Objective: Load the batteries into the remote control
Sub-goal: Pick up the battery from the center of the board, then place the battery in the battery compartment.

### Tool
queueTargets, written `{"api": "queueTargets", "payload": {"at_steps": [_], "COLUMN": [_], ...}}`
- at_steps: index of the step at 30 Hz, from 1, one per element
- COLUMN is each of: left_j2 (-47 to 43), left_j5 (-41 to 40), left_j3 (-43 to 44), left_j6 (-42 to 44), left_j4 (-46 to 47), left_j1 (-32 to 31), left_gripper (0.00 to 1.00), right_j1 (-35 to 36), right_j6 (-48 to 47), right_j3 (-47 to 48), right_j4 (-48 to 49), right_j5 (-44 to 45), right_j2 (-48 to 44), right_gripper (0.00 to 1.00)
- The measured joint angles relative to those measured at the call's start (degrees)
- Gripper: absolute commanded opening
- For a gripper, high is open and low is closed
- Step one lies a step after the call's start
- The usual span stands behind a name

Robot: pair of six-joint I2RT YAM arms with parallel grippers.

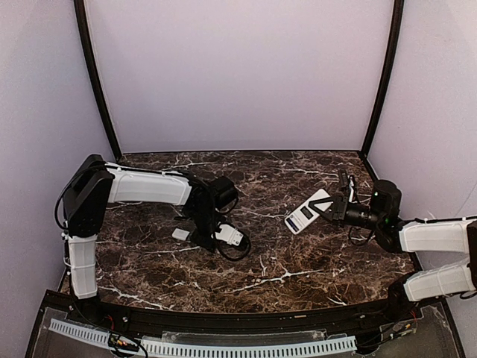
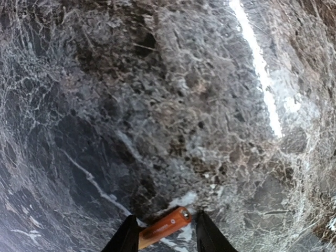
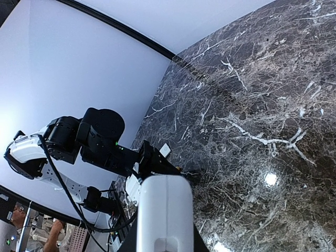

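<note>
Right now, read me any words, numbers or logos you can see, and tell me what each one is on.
No text here can be read.
The orange battery has faint print along its side, too blurred to read.
The remote shows small dark marks in the top view, too small to read.
Its white back in the right wrist view shows no lettering.

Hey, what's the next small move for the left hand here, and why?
Probably close the left hand on the orange battery. It lies on the table between the fingers, with a gap showing at its capped end, so it isn't pinched yet. The right hand already grips the remote, so a battery is what's missing.
</note>
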Motion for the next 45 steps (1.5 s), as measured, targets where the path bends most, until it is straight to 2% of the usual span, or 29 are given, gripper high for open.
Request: {"api": "queueTargets", "payload": {"at_steps": [5,13,20,23,29,34,38,45], "left_j2": [0.7,1.2,1.1,-2.1,-21.7,-33.0,-33.5,-29.0], "left_j5": [-0.1,0.0,3.5,6.1,10.6,13.4,15.1,19.7], "left_j3": [1.0,1.9,3.1,1.2,-10.1,-13.7,-13.6,-12.1], "left_j6": [0.4,0.2,-4.1,-7.1,-13.6,-18.1,-20.7,-26.6], "left_j4": [0.2,0.4,1.2,4.5,17.8,28.6,32.1,33.7], "left_j1": [0.7,1.5,1.5,1.5,1.0,-3.2,-7.2,-11.4], "left_gripper": [0.16,0.01,0.0,0.0,0.01,0.0,0.01,0.0], "right_j1": [0.0,0.0,0.0,0.1,1.0,3.3,6.0,11.8], "right_j6": [0.0,-0.1,-1.2,-1.8,-3.0,-3.3,-2.9,-0.6], "right_j3": [0.0,0.1,1.9,3.5,5.5,7.7,9.7,13.6], "right_j4": [0.0,-0.2,-2.7,-4.3,-7.9,-10.7,-12.2,-12.9], "right_j5": [-0.1,-0.4,-2.1,-3.2,-5.4,-7.0,-8.1,-10.0], "right_j2": [0.0,0.0,0.4,1.2,2.7,5.3,7.7,12.7], "right_gripper": [0.0,0.0,0.0,0.0,0.0,0.0,0.0,0.0]}}
